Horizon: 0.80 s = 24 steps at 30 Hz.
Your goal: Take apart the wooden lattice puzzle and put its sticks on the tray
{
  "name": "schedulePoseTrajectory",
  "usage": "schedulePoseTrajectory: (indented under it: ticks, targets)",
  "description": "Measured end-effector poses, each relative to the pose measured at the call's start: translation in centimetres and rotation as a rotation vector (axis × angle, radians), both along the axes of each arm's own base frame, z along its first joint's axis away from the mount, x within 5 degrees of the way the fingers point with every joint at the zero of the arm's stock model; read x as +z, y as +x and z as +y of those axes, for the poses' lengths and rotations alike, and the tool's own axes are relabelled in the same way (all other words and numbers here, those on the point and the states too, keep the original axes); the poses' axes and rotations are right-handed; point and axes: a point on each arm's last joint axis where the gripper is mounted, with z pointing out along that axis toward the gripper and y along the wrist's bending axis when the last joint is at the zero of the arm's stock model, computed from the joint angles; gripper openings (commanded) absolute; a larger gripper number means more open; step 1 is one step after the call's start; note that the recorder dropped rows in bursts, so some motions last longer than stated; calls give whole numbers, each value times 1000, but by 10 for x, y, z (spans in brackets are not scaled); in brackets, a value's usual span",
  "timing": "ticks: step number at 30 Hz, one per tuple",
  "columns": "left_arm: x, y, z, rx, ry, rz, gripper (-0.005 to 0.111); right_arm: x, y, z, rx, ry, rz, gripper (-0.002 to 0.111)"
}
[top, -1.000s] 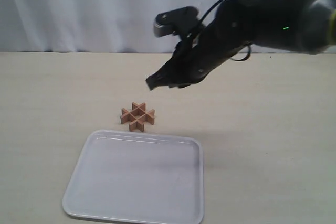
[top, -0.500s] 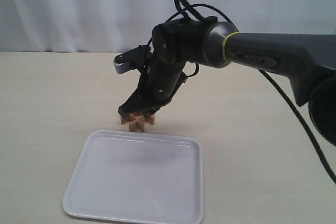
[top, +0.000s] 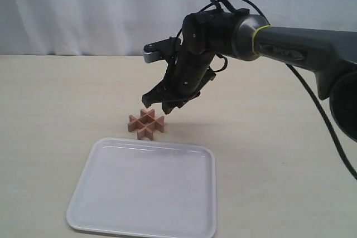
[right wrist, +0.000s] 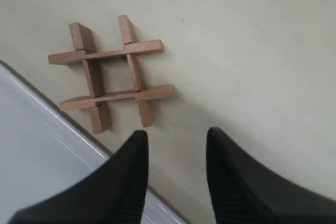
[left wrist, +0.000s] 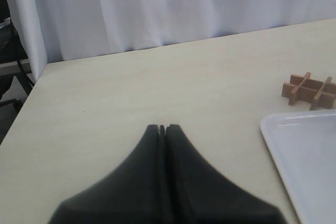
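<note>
Exterior view | right gripper [top: 157, 106] empty, jaws parted | wooden lattice puzzle [top: 146, 125] at its 7 o'clock, untouched | left gripper [left wrist: 162, 128] closed, farther off

1. The wooden lattice puzzle [top: 146, 124] is reddish-brown, a crossed grid.
2. The tray [top: 139, 193] is plain white.
3. The table [top: 56, 93] is pale beige, the curtain [top: 83, 9] white.
4. The right gripper [top: 157, 106] is black, its arm [top: 301, 48] grey with a yellow-green ring [top: 258, 36].
</note>
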Motion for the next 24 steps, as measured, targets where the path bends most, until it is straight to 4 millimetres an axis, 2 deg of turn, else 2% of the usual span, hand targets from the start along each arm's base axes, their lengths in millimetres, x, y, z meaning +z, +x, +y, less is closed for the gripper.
schedulePoseTrajectory:
  ticks: [11, 15, 20, 24]
  targets:
    - [0, 0, 0, 0, 0, 0, 0, -13, 14, 6, 60, -16, -2, 36]
    - [0, 0, 0, 0, 0, 0, 0, -16, 23, 7, -22, 26, 18, 36]
    - [0, 0, 0, 0, 0, 0, 0, -35, 27, 4, -125, 37, 84, 36]
    - [0, 0, 0, 0, 0, 0, 0, -35, 28, 4, -156, 48, 83, 36]
